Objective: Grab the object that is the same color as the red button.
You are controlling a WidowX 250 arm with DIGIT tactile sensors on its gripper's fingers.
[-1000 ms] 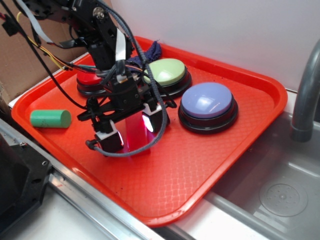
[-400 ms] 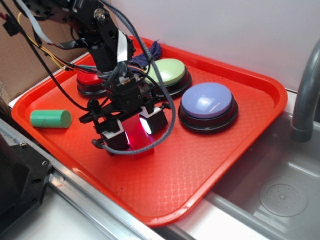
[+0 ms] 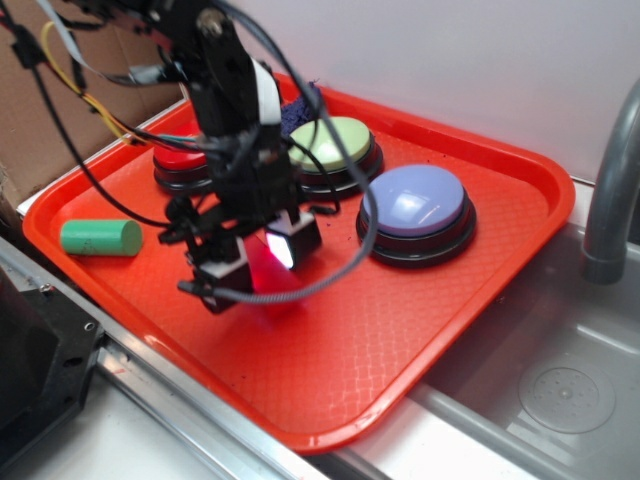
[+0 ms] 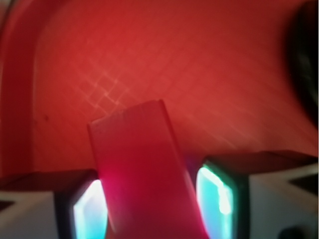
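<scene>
white wall backs a red tray [image 3: 480,300] that sits beside a steel sink [image 3: 560,390] with a grey faucet pipe [image 3: 608,200] at the right edge; on the tray's far side stand three round push buttons on black bases: the red button [image 3: 178,160] at the left, partly hidden behind the arm, a green-topped button [image 3: 335,143] in the middle and a lavender-blue button [image 3: 414,203] to the right; a green cylinder [image 3: 100,237] lies on its side near the tray's left rim, well apart from the rest; the gripper [image 3: 256,256] hangs low over the middle of the tray, its black body trailing cables, pointing down; the red block [image 4: 144,174] sits between the two fingers [image 4: 224,194], running lengthwise away from the wrist camera, its far end sticking out past the fingertips over the tray's cross-hatched floor; the jaws stand closed in against the block's long sides, grasping it; whether the block rests on the tray or is raised off it cannot be told.
</scene>
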